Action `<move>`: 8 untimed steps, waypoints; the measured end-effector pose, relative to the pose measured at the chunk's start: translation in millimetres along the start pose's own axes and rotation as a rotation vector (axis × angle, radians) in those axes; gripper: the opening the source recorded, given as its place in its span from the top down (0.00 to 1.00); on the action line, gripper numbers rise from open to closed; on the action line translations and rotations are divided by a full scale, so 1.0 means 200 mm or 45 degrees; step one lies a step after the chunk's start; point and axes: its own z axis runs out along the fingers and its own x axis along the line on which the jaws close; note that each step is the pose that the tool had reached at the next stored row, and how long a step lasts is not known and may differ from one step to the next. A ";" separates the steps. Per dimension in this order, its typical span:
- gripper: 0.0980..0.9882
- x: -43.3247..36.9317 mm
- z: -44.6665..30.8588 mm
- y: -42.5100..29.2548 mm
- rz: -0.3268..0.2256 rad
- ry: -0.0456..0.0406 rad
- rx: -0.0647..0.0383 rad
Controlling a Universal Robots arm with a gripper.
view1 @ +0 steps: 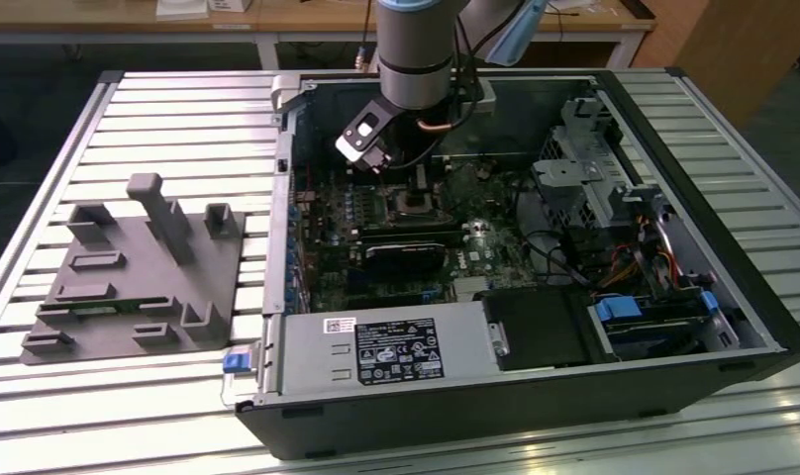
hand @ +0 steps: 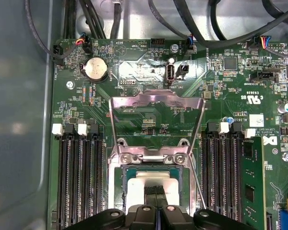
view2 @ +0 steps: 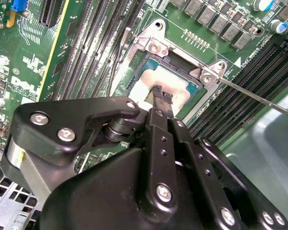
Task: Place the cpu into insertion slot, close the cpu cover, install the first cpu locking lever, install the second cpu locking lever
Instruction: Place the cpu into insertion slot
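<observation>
Jaws, pinched narrow with nothing visibly gripped, stand with their tips on or just above the chip (hand: 134,186), which lies in the socket (view2: 151,45). Seating looks to be the step in hand. The cover (hand: 134,99) stands hinged up and a lever (view2: 259,98) is swung free, and the cover cannot drop while the jaws stand over the socket. Beyond are the green board (hand: 149,62), the open computer case (view1: 506,416), the slatted metal bench (view1: 175,109) and wooden desks (view1: 308,18).

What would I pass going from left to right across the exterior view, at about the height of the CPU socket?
grey fixture plate → computer case's left wall → insertion slot → silvery drive cage → computer case's right wall
</observation>
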 end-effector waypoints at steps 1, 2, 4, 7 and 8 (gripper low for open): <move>0.99 0.001 -0.002 0.001 0.000 0.001 -0.001; 0.99 0.001 -0.004 0.001 0.000 0.002 -0.001; 0.99 0.002 -0.014 0.002 0.000 0.002 -0.001; 0.99 0.001 -0.041 0.004 0.000 0.001 0.000; 0.99 0.001 -0.053 0.005 0.000 0.000 0.000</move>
